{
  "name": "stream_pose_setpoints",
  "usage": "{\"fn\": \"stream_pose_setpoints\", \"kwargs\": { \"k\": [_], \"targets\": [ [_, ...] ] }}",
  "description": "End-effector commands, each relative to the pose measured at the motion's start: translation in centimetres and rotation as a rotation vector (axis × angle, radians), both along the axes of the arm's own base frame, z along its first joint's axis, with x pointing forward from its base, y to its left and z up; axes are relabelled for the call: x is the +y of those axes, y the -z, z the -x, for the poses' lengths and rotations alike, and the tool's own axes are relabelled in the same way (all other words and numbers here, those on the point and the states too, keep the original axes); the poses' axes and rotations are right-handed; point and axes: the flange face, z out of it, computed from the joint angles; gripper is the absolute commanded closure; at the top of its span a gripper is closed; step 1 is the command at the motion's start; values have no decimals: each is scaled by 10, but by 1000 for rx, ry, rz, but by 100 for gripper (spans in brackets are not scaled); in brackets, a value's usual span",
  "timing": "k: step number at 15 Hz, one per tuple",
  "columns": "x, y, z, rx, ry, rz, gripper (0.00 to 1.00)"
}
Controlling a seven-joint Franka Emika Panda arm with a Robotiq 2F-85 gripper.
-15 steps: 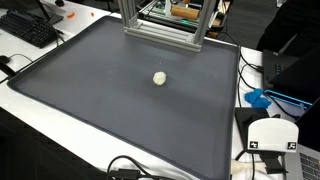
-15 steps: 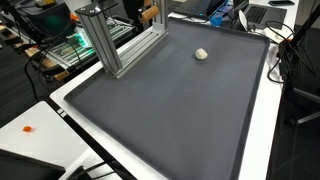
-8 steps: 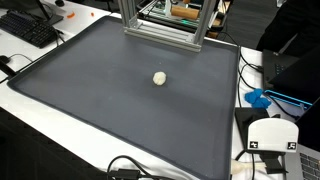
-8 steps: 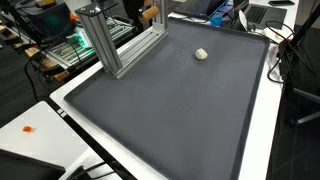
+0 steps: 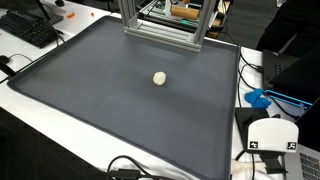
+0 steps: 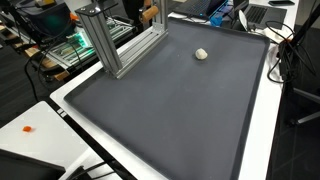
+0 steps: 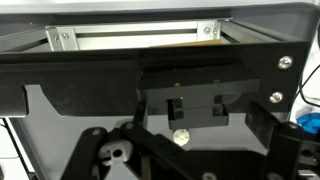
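A: Exterior views: where is the ball?
B: In both exterior views the ball (image 5: pixel 159 77) lies loose on the mat (image 5: pixel 90 100), well apart from every raised edge. The edges probably stop it rolling off. In an exterior view the frame (image 5: pixel 160 22) stands at the far side, and there is open room all round.
A: Wrist view: gripper state?
B: The gripper (image 7: pixel 185 158) stands wide and holds nothing. The ball shows just ahead of it, with the frame beyond.

no readable text or numbers, unreadable black marks on white box (image 5: pixel 272 133)
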Motion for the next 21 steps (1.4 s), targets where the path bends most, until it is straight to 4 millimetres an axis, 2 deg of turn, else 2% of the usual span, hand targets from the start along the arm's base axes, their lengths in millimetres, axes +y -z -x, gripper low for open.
{"fn": "stream_pose_setpoints", "kwargs": {
  "k": [1, 12, 21],
  "targets": [
    [4, 0, -2, 8, -20, 15, 0],
    [3, 15, -5, 61, -33, 18, 0],
    [3, 18, -3, 79, -75, 46, 0]
  ]
}}
